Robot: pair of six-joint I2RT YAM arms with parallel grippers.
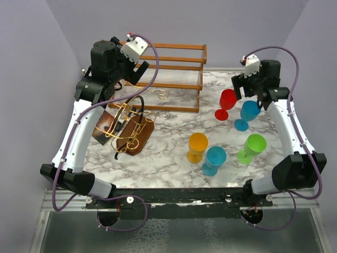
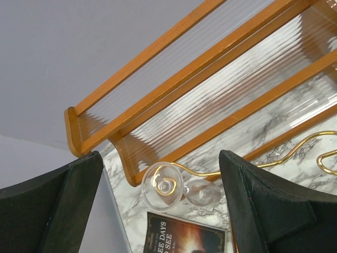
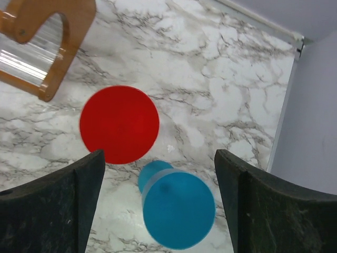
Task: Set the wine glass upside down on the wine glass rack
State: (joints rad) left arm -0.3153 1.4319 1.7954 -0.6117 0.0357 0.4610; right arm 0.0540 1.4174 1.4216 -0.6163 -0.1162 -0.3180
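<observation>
as both arms stand over the marble table [image 1: 168,176], stock reads thus.
left gripper [image 2: 159,154]: fingers spread wide, nothing between them, raised over the far-left part of the table.
wine glass [image 2: 164,187]: clear, below and beyond that gripper, apart from both fingers; round foot turned toward the wrist camera, bowl behind it, stem at a gold wire. whether it hangs free or leans cannot be told.
wine glass rack [image 1: 128,122]: curled gold wire on a dark brown base [image 1: 138,141], left half of the table; printed book [image 1: 104,126] just beside it.
wooden slatted frame [image 1: 176,68]: orange-brown, along the back edge.
right gripper [image 3: 160,153]: fingers wide apart, holding nothing, above a blue goblet [image 3: 178,216]; red goblet [image 3: 119,124] just beside.
orange goblet [image 1: 197,146], second blue goblet [image 1: 214,159], green goblet [image 1: 253,147]: upright, right half, near side.
</observation>
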